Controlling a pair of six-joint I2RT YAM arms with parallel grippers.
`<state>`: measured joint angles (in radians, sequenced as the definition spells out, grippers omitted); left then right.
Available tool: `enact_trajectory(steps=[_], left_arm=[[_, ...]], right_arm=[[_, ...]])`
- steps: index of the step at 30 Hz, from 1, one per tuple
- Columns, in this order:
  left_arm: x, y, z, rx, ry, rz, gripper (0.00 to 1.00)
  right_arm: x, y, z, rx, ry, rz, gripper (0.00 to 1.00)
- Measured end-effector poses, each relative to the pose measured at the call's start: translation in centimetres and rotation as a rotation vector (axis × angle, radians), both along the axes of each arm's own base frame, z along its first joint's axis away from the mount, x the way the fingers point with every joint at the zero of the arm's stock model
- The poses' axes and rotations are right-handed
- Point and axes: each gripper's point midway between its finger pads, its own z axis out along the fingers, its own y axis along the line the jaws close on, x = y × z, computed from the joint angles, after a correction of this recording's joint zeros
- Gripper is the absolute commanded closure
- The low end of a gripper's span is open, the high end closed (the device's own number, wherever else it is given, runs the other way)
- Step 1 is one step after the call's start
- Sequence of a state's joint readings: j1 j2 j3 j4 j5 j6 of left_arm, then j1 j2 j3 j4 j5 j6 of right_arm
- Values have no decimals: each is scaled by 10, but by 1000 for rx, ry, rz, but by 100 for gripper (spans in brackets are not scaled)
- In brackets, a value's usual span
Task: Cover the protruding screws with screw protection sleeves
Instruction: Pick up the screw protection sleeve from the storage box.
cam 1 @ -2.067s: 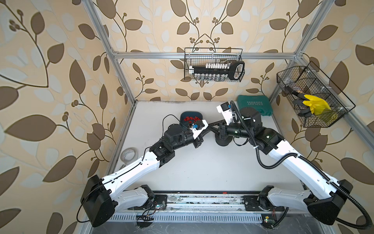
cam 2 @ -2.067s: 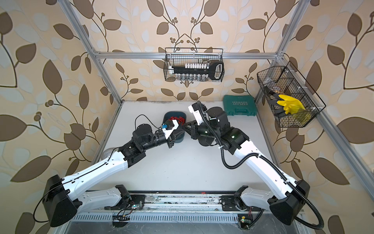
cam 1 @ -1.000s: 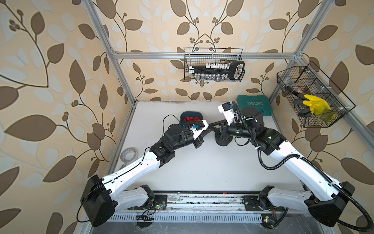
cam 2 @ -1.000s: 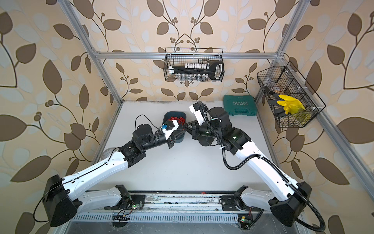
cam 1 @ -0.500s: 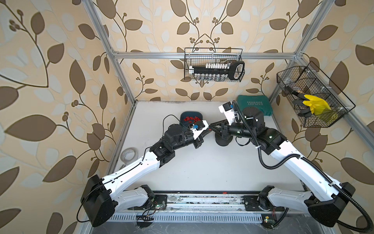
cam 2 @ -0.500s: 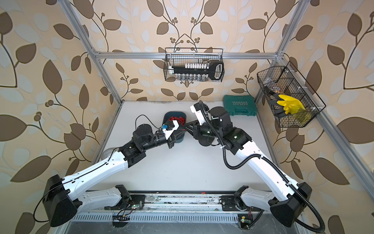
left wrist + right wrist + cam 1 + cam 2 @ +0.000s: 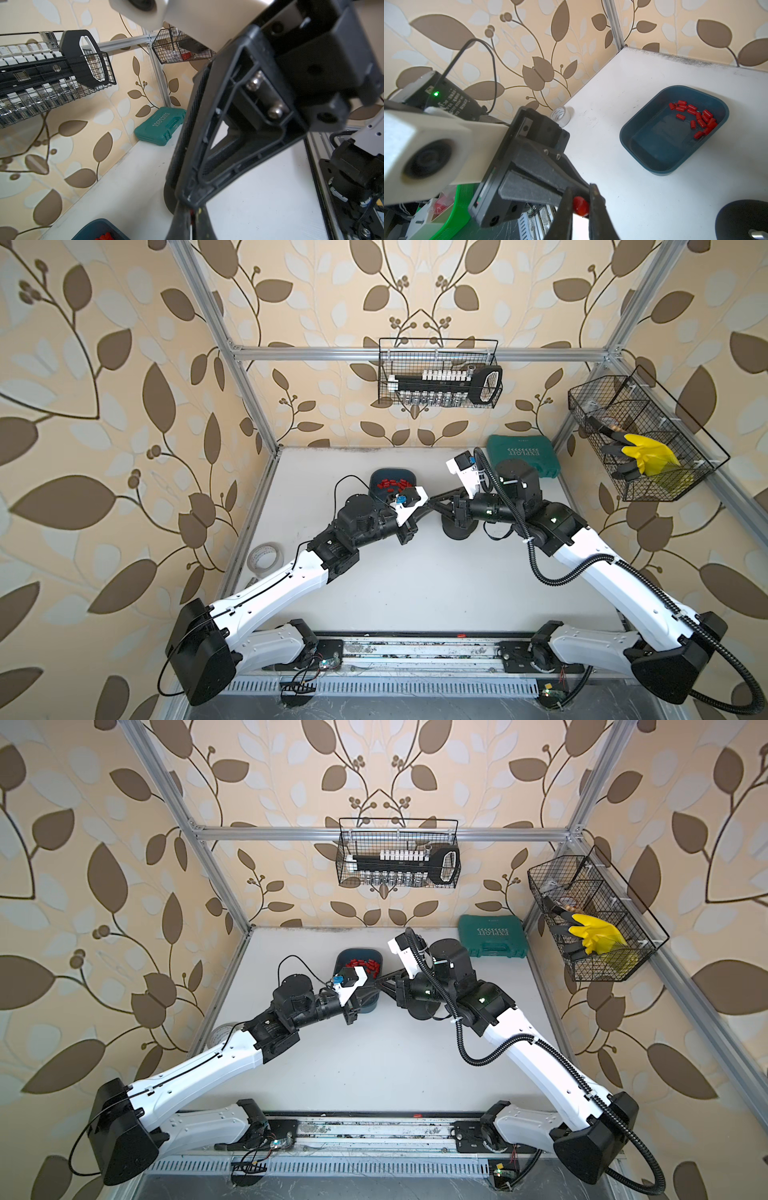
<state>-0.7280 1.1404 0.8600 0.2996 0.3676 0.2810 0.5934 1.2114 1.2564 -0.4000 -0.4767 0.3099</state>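
left end effector (image 7: 192,215): fingers pinched together, a red sliver showing between the tips. Clamped on the held sleeve.
right end effector (image 7: 580,198): one finger (image 7: 596,199) on each side of the held sleeve, pressed against it. Both arms have it.
held sleeve (image 7: 580,205): red cap seen end-on, up in the air between the two end effectors, off the tabletop (image 7: 415,593).
meeting point: tips come together tip to tip above the gap between the blue tray and the black dome base, in both top views.
screw protection sleeves (image 7: 695,118): loose red pile at one end of the blue tray (image 7: 662,143); the other end is bare floor.
blue tray position: flat on the tabletop near the back wall, the left wrist partly over it in both top views.
black dome base (image 7: 455,531): on the tabletop just right of the tray, half under the right wrist.
protruding screws: on the dome; cannot make them out, the right arm covers it from above.
green tool case (image 7: 521,456): back right corner, lying flat, well clear of the arms.
tape roll (image 7: 264,559): by the left edge of the tabletop.
wire baskets: one on the back wall (image 7: 438,373) with a socket rail, one on the right wall (image 7: 640,439) with a yellow glove (image 7: 648,452).
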Motion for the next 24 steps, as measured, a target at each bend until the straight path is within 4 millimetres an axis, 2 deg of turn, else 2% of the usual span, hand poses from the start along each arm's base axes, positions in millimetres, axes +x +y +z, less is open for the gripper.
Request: enact_trajectory(steps=[7, 17, 24], left_arm=[[0, 0, -1, 1, 2, 0, 100], [0, 0, -1, 1, 3, 1, 100], [0, 0, 0, 0, 2, 2, 90]], right_arm=[[0, 0, 0, 1, -1, 3, 90], [0, 0, 1, 3, -3, 1, 95], [0, 0, 2, 8, -3, -1, 98]])
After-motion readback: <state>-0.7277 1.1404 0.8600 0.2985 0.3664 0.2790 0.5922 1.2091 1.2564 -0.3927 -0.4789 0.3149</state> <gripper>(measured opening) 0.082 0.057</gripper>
